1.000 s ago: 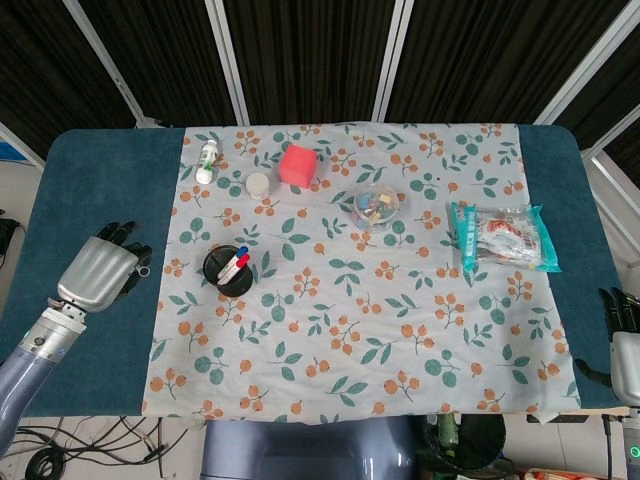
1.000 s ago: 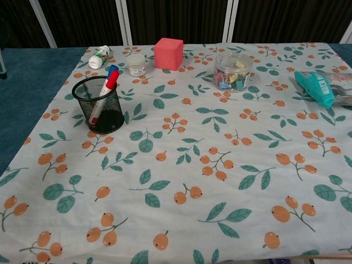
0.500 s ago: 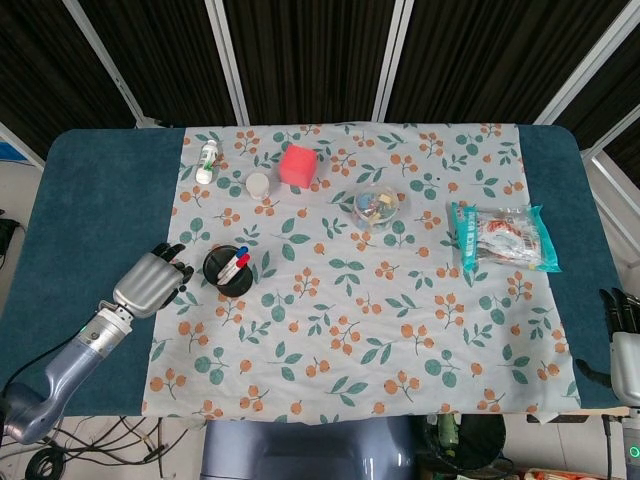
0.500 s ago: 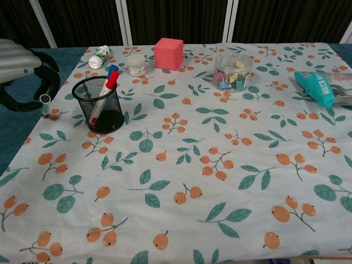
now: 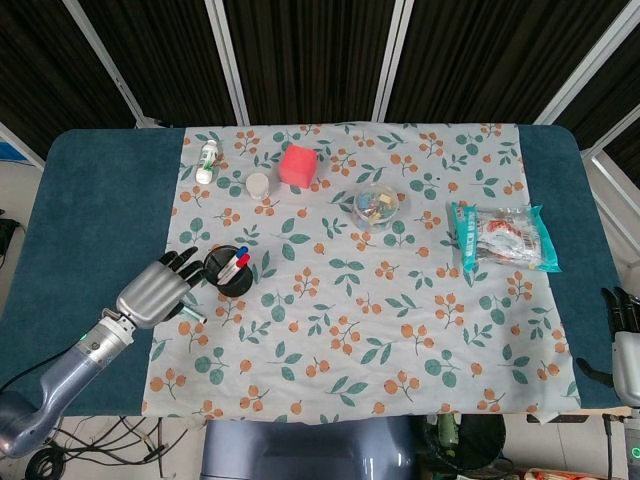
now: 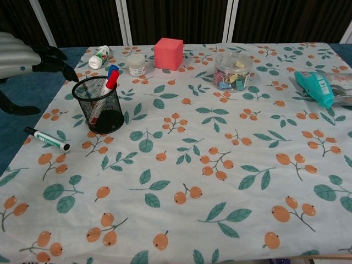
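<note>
Left hand hovers at the floral tablecloth's left edge, fingers spread and holding nothing, fingertips just beside the black mesh pen cup with its red and blue markers. A white, green-banded marker lies flat on the cloth below that hand, apart from it. Right hand sits off the table's right front corner; its grip cannot be told.

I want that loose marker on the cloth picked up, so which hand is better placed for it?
Probably the left hand: it hovers open by the pen cup, with the marker lying just below it. The right hand sits at the table's far right edge.
</note>
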